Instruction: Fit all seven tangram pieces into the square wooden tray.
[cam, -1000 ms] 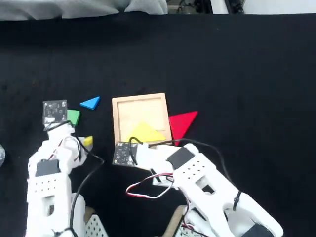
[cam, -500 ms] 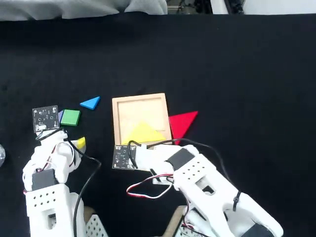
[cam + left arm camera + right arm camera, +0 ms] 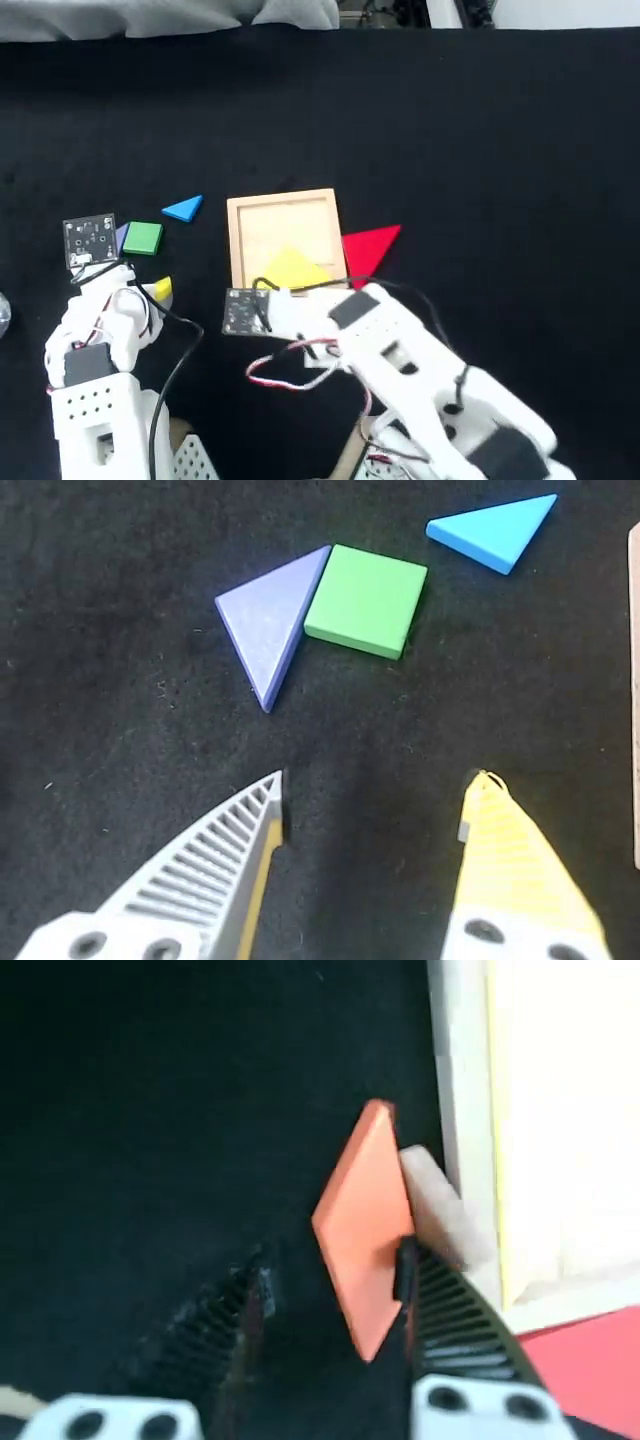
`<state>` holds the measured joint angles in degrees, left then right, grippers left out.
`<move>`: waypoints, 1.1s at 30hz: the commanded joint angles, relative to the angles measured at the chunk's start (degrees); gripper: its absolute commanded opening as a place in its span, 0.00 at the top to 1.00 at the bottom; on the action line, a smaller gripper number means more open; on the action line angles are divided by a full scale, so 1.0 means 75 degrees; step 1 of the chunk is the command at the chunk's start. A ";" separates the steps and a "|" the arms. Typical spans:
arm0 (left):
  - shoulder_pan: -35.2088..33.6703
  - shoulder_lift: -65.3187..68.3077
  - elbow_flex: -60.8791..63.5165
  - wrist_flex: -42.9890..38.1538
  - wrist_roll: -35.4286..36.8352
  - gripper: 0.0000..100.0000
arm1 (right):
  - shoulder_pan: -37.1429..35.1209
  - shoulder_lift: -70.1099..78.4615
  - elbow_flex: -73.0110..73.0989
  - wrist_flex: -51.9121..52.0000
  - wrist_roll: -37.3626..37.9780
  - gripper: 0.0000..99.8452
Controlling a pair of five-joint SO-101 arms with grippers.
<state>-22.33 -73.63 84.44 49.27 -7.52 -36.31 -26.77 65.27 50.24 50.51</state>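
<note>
Tray [image 3: 282,196], red triangle [image 3: 368,247] just beside

Looks like a robotics lab or maker bench, not a home. Counter [image 3: 480,150] is draped in black cloth. 2 white printed-plastic arms, left arm [image 3: 95,350] & right arm [image 3: 420,370], w/ loose red-white wires [image 3: 252,372] and bare circuit boards [image 3: 90,241]. Left hand [image 3: 380,780] is ribbed printed plastic. Grey cloth [image 3: 150,15] is bunched along the far edge.
</note>
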 commanded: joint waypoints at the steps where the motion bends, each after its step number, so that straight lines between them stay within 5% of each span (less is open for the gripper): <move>1: -0.0076 -0.0094 -0.0041 0.0035 -0.0047 0.72 | -0.0094 0.0733 -0.0440 0.0234 0.0012 0.81; 20: -0.0041 -0.0094 -0.0041 0.0035 -0.0070 0.72 | -0.0352 0.0850 -0.0498 0.0234 0.0000 0.82; 29: -0.0041 -0.0070 -0.0029 0.0035 -0.0070 0.72 | -0.0176 0.2374 -0.1612 0.0563 -0.0176 0.82; 33: -0.0029 -0.0082 -0.0029 0.0035 -0.0070 0.72 | -0.0141 0.2116 -0.1471 0.0516 -0.0176 0.90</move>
<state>-22.33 -73.63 84.44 49.36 -7.52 -37.80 -10.86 53.85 53.76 49.89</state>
